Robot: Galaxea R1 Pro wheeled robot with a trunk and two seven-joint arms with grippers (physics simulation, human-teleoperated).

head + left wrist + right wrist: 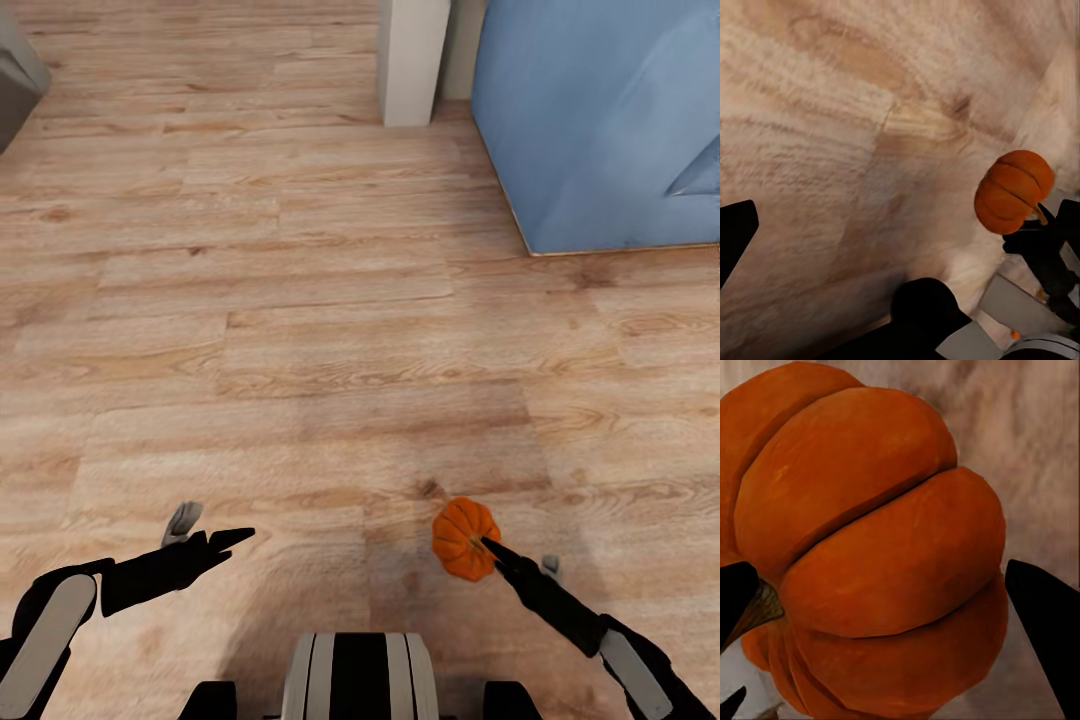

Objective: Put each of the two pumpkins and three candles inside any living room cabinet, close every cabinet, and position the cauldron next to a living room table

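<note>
Between the fingers of my right gripper [487, 545] sits one pumpkin [463, 538], bright orange and ribbed, carried clear above the wood floor [300, 330]. In the right wrist view the pumpkin [870, 547] bulges between my two dark fingertips [1046, 619], its brownish stem turned toward one of them, so I am clamped on it across the ribs near the stem. From the left wrist camera the pumpkin [1012, 191] shows hanging off the tip of my right arm, with bare planks beneath it.

My left gripper [205, 535] hangs well apart from the pumpkin, on its far side of my trunk, fingers spread and holding nothing.

Beyond the pumpkin, ahead and further out, a blue upholstered block [600, 130] stands on the floor, and a pale post [410, 60] rises just beside it. A grey corner of furniture [15, 80] sits far off on the opposite side. No cabinet shows ahead of the pumpkin, so I judge I am carrying it across the room.

The risk I see is the grip itself: the fingertips seem to pinch a rounded, ribbed surface near the stem rather than across the widest part, so a jolt from the base or a fast turn could roll the pumpkin out and send it bouncing away over the planks.
</note>
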